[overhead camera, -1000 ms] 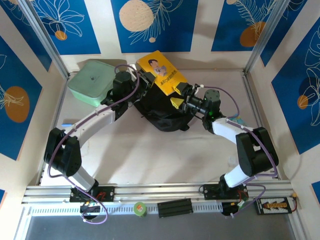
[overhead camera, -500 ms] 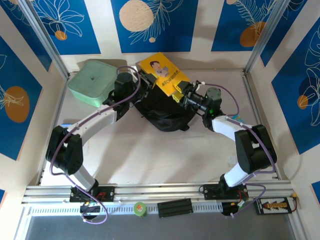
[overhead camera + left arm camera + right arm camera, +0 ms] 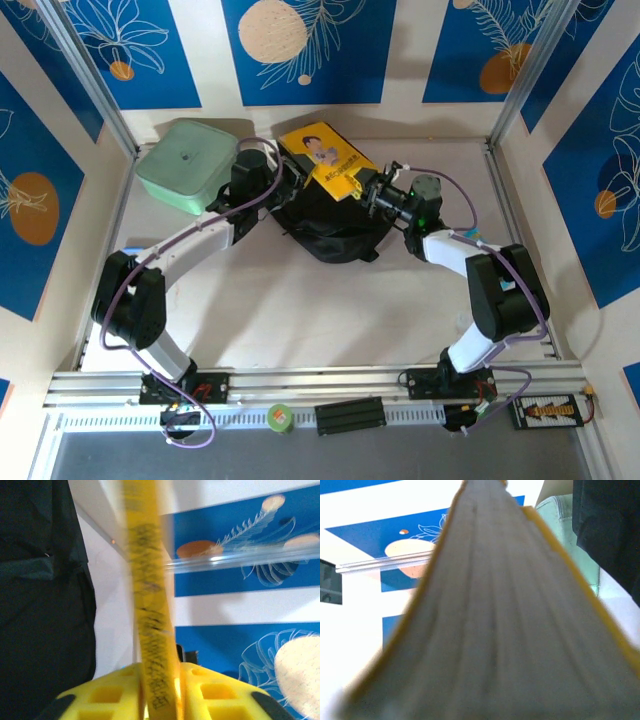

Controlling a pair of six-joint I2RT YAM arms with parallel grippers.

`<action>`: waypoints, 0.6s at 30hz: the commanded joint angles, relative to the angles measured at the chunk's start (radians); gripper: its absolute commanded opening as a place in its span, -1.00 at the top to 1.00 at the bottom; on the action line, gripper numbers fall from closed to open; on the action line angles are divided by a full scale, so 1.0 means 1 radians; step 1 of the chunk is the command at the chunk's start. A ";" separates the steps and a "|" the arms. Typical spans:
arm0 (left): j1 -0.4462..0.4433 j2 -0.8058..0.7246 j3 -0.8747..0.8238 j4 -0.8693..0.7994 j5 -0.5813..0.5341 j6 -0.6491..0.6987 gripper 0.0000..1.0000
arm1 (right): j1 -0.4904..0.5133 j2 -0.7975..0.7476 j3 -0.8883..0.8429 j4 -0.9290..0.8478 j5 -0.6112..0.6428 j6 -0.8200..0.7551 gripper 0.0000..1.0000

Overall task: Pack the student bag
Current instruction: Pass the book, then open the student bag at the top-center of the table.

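Pale bench (image 3: 300, 310), blue leaf-print panels all round; arm bases bolted at the near edge, both arms reaching in toward mid-bench; student bag (image 3: 335, 235) sits there, black and slumped, approx centre; can't see if its mouth is unzipped. Just past it, yellow book (image 3: 322, 155) is tilted up over the bag's far edge, not inside yet. Left pincer (image 3: 288, 178) is on the book's left side; wrist cam shows its yellow fingers (image 3: 100, 695) flanking the spine close on both sides; clamped or loose, can't tell. Right pincer (image 3: 365, 190) is at the book's right corner, page edges right up against its cam; grip, can't tell either. Further back-left, mint-green box (image 3: 183, 165), lid on, near the bag. My read: early going, nothing packed as far as I see; book has to go down into the bag, maybe the box after, then zip.
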 commanded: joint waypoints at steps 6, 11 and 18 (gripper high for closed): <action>-0.046 0.047 0.244 -0.441 0.052 0.568 -0.22 | -0.097 -0.209 -0.090 -0.357 0.019 -0.235 0.89; -0.100 0.123 0.357 -0.683 0.034 0.835 -0.36 | -0.204 -0.387 -0.119 -0.638 0.037 -0.403 0.88; -0.190 0.251 0.545 -0.985 -0.027 1.261 -0.49 | -0.353 -0.584 -0.099 -0.984 0.075 -0.598 0.88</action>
